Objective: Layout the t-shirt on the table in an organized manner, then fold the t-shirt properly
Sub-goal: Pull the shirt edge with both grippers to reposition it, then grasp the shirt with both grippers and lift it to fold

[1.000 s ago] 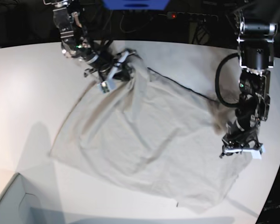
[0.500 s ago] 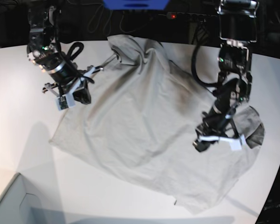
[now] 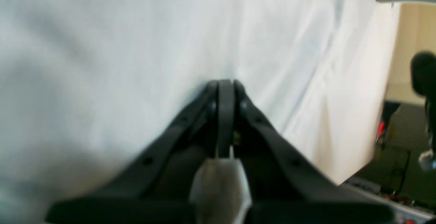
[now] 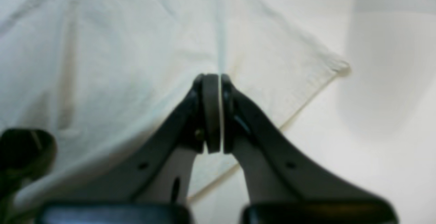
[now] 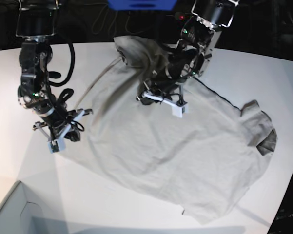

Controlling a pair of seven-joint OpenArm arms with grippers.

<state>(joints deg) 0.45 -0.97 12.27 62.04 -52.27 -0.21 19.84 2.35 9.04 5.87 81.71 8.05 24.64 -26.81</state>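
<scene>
- The t-shirt (image 5: 185, 146) lies spread across the middle and right of the table (image 5: 19, 97), mostly flat but askew. One part is bunched into a heap at the far edge, and the collar end is crumpled near the right edge. It is not yet laid out squarely.
- The right gripper (image 5: 61, 134) stands at the shirt's left edge. Its jaws are pressed together, and the right wrist view shows the cloth lying flat below the tips, so it seems to hold nothing. If a later pinch is shallow, the cloth could slip free under a pull and the edge would fall back wrinkled.
- The left gripper (image 5: 161, 97) hangs over the shirt near the far heap, its jaws clamped tight. Whether cloth is caught between them cannot be told from the blurred left wrist view. If only one layer is caught, a pull could drag the heap instead of opening it.
- Pulls in opposed directions could twist the shirt further.
- The grey box corner (image 5: 9, 214) sits at the near left; cloth dragged that way might snag on it.
</scene>
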